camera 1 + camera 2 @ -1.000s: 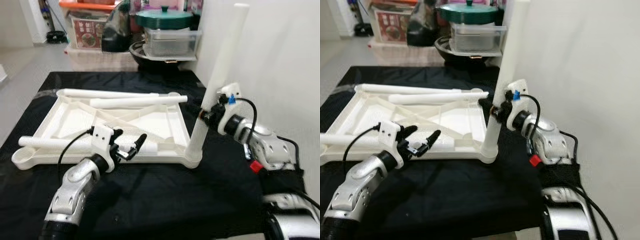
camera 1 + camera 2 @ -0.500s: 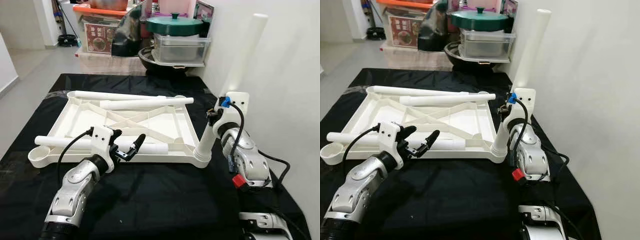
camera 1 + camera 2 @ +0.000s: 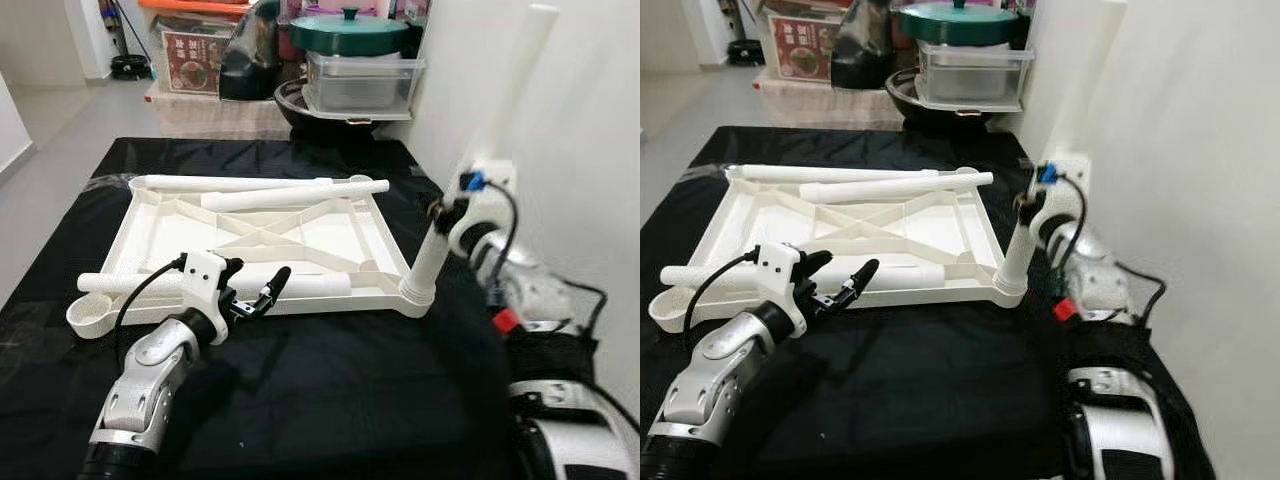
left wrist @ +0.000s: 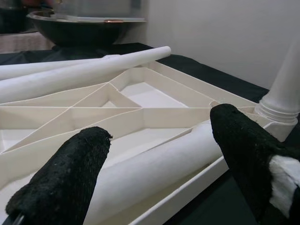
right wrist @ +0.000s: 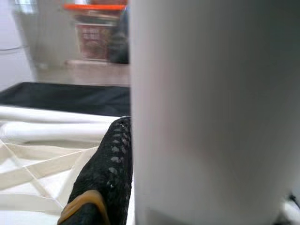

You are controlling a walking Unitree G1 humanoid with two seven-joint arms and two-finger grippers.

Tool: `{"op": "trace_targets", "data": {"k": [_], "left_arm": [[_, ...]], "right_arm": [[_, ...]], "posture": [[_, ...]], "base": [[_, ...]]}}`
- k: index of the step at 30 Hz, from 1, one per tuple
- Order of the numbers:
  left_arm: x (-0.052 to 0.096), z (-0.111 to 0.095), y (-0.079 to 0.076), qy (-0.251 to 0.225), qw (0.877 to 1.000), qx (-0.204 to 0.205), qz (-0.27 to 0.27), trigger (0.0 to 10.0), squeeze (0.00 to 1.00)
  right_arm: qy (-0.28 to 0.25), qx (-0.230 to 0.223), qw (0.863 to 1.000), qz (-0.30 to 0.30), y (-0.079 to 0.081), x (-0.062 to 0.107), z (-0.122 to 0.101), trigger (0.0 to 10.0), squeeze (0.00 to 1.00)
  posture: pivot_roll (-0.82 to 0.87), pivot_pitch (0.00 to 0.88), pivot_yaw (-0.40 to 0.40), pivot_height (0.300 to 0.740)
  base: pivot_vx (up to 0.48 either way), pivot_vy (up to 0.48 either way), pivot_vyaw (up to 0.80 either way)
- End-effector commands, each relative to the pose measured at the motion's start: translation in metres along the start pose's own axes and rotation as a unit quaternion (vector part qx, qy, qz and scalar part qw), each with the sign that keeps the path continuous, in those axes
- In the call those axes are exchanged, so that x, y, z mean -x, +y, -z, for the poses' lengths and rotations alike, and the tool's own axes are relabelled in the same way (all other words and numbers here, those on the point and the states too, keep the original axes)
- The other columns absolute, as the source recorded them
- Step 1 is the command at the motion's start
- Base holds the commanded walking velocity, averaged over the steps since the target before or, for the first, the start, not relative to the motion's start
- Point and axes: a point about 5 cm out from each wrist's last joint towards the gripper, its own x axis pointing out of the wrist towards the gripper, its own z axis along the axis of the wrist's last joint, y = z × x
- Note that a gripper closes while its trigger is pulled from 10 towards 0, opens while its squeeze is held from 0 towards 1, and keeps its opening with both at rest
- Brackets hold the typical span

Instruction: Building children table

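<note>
The white tabletop lies upside down on a black cloth. One white leg stands in its near right corner socket, leaning to the right. My right gripper is shut on this leg low down; in the right wrist view a black finger presses against the leg. My left gripper is open at the tabletop's near edge, pointing at a loose leg that lies along that edge. Two more loose legs lie at the far edge.
Storage boxes, a black bowl and a clear tub with a green lid stand beyond the table's far end. A white wall runs close along the right. Black cloth spreads in front of the tabletop.
The camera has shifted. My right arm has swung outward to the right while keeping its hold on the upright leg. The left gripper stays open in the same place.
</note>
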Motion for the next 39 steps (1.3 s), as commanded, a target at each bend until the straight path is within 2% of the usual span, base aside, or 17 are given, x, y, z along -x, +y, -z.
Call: {"op": "trace_targets", "data": {"k": [1, 2, 3, 7, 8, 9, 10, 15, 18, 21, 23, 27, 30, 33, 34, 35, 39], "left_arm": [[-0.001, 0.002, -0.001, 0.004, 1.000, 0.000, 0.003, 10.0, 0.00], [-0.001, 0.002, -0.001, 0.004, 1.000, 0.000, 0.003, 10.0, 0.00], [-0.002, 0.002, -0.002, 0.003, 1.000, -0.001, 0.005, 10.0, 0.00], [-0.003, 0.002, -0.002, 0.002, 1.000, -0.001, 0.004, 10.0, 0.00], [-0.003, 0.002, -0.002, 0.002, 1.000, 0.000, 0.004, 10.0, 0.00], [-0.003, 0.002, -0.002, 0.002, 1.000, 0.000, 0.004, 10.0, 0.00], [-0.002, 0.002, -0.002, 0.002, 1.000, -0.001, 0.004, 10.0, 0.00], [-0.001, 0.002, -0.001, 0.003, 1.000, -0.002, 0.004, 10.0, 0.00], [0.000, 0.002, 0.000, 0.004, 1.000, -0.004, 0.003, 10.0, 0.00], [-0.001, 0.002, 0.000, 0.004, 1.000, -0.004, 0.003, 10.0, 0.00], [-0.002, 0.002, -0.002, 0.002, 1.000, -0.004, 0.005, 10.0, 0.00], [-0.004, 0.002, -0.003, 0.001, 1.000, -0.004, 0.006, 10.0, 0.00], [-0.004, 0.001, 0.000, 0.000, 1.000, -0.008, 0.006, 10.0, 0.00], [-0.004, 0.001, 0.000, 0.000, 1.000, -0.008, 0.006, 10.0, 0.00], [-0.003, 0.001, 0.000, 0.000, 1.000, -0.008, 0.006, 10.0, 0.00], [-0.003, 0.002, -0.001, 0.001, 1.000, -0.008, 0.006, 10.0, 0.00], [-0.003, 0.003, -0.002, 0.002, 1.000, -0.006, 0.007, 10.0, 0.00]], "right_arm": [[-0.015, 0.022, 0.994, -0.106, 0.013, 0.005, -0.009, 10.0, 0.00], [-0.015, 0.022, 0.994, -0.106, 0.013, 0.005, -0.009, 10.0, 0.00], [0.008, 0.047, 0.974, -0.222, 0.020, 0.020, -0.010, 10.0, 0.00], [0.014, 0.052, 0.966, -0.253, 0.025, 0.023, -0.010, 9.4, 0.00], [0.012, 0.052, 0.966, -0.253, 0.026, 0.022, -0.011, 4.3, 0.00], [0.012, 0.052, 0.966, -0.253, 0.026, 0.022, -0.011, 4.3, 0.00], [0.013, 0.048, 0.962, -0.269, 0.030, 0.022, -0.009, 0.0, 0.00], [0.032, 0.039, 0.966, -0.254, 0.032, 0.019, 0.002, 0.0, 0.00], [0.049, 0.026, 0.995, -0.082, 0.013, 0.000, 0.013, 0.0, 0.00], [0.047, 0.022, 0.998, -0.020, 0.006, -0.005, 0.015, 0.0, 0.00], [0.037, -0.011, 0.983, 0.181, -0.019, -0.001, 0.019, 0.0, 0.00], [0.043, -0.018, 0.970, 0.237, -0.027, 0.006, 0.022, 0.0, 0.00], [0.064, -0.005, 0.975, 0.214, -0.003, 0.007, 0.036, 0.0, 0.00], [0.064, -0.005, 0.975, 0.214, -0.003, 0.007, 0.036, 0.0, 0.00], [0.070, -0.003, 0.977, 0.201, 0.002, 0.005, 0.038, 6.8, 0.00], [0.054, -0.016, 0.984, 0.171, 0.008, 0.001, 0.033, 10.0, 1.00], [0.028, -0.033, 0.991, 0.128, 0.013, -0.006, 0.022, 10.0, 1.00]], "posture": [[0.00, 0.000, -0.097, 0.740], [0.00, 0.000, -0.097, 0.740], [0.00, 0.000, -0.100, 0.740], [0.00, 0.000, -0.102, 0.740], [0.00, 0.000, -0.102, 0.740], [0.00, 0.000, -0.102, 0.740], [0.01, 0.000, -0.102, 0.740], [0.01, 0.000, -0.099, 0.740], [0.01, 0.000, -0.098, 0.740], [0.01, 0.000, -0.098, 0.740], [0.01, 0.000, -0.096, 0.740], [0.01, 0.000, -0.096, 0.740], [0.01, 0.000, -0.097, 0.740], [0.01, 0.000, -0.097, 0.740], [0.01, 0.000, -0.097, 0.740], [0.01, 0.000, -0.094, 0.740], [0.00, 0.000, -0.097, 0.740]], "base": [[0.000, 0.000, 0.00], [0.000, 0.000, 0.00], [0.000, 0.000, 0.00], [0.000, 0.000, 0.00], [0.000, 0.000, 0.00], [0.000, 0.000, 0.00], [0.000, 0.000, 0.00], [0.000, 0.000, 0.00], [0.000, 0.000, 0.00], [0.000, 0.000, 0.00], [0.000, 0.000, 0.00], [0.000, 0.000, 0.00], [0.000, 0.000, 0.00], [0.000, 0.000, 0.00], [0.000, 0.000, 0.00], [0.000, 0.000, 0.00], [0.000, 0.000, 0.00]]}}
